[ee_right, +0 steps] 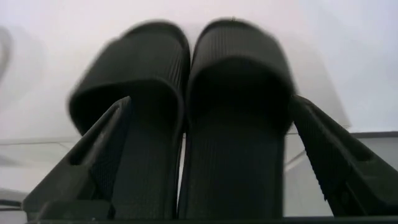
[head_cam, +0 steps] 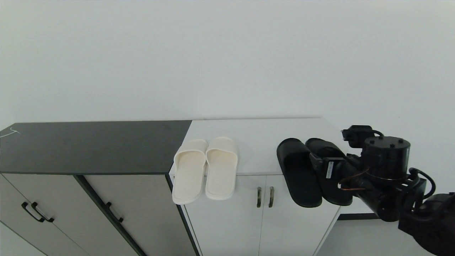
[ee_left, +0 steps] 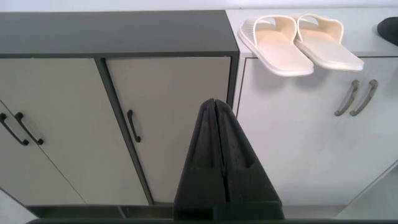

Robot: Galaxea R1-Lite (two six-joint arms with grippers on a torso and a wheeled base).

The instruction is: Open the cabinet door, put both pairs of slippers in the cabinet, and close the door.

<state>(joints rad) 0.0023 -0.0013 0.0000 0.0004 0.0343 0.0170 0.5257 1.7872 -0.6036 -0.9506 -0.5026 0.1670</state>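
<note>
Two pairs, head view: white slippers (head_cam: 206,169) and black slippers (head_cam: 314,172) lie on top of the white cabinet (head_cam: 263,129), toes to the wall. Their heels overhang its shut doors, and the handles (head_cam: 265,196) are below, between the pairs.
Right arm, head view: right gripper (head_cam: 325,167) is at the black pair's heel end, in line with their long axis; plainly the nearer arm.
Left wrist view: left gripper (ee_left: 216,109) is pressed shut and empty, facing the cabinet fronts, well apart from both pairs.
Right wrist view: jaws are spread wide, with one of the fingers (ee_right: 93,155) outside each side of the black pair. The pair runs straight away from the gripper. Probably no contact yet, though that is hard to confirm.
Next move: likely a squeeze across the pair's width.
</note>
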